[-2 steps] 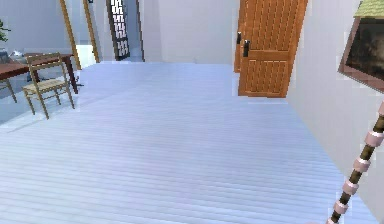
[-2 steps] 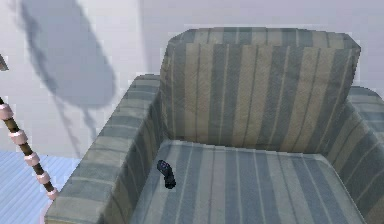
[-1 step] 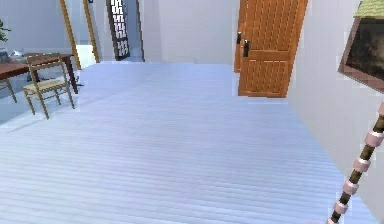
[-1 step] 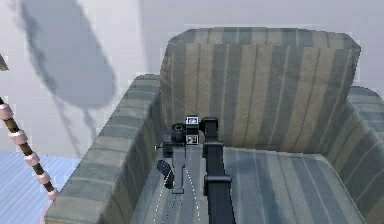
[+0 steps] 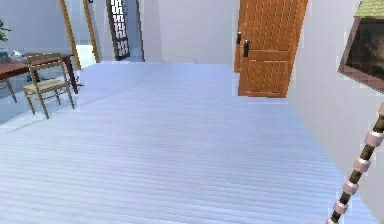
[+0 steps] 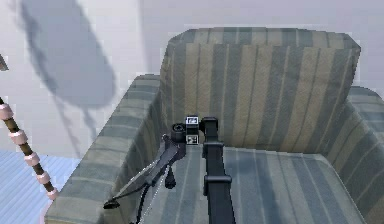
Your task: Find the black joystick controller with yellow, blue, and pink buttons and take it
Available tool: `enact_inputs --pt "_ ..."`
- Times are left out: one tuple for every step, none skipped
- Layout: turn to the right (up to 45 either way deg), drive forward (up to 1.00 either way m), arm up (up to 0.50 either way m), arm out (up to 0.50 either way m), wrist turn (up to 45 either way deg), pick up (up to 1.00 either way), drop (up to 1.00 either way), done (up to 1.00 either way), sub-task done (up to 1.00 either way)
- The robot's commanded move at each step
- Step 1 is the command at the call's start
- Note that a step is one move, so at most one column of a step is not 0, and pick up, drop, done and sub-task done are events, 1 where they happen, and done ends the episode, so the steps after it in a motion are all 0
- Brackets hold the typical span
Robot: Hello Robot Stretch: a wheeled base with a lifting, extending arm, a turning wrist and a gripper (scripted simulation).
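Controller position relative to end effector [image 6: 124, 208] unclear; grasp undeterminable, striped armchair [image 6: 270, 90] behind.

Small dark blob [image 6: 171, 179], buttons too small to tell, against the striped armchair [image 6: 260, 90] seat, toward its nine o'clock side

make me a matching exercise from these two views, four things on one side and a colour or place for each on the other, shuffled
Things
1. door
2. dining chair
3. armchair
4. banded pole

Descriptions
A. grey-green stripes, arm side view
B. pink and brown bands, forward view's lower right
C. orange-brown wood with a dark handle
D. beside a dark table, forward view's left

Pairs: 1-C, 2-D, 3-A, 4-B
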Motion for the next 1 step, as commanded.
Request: enact_inputs --pt "0.0 0.0 0.0 0.0 45.0 0.0 0.0 0.0 0.0"
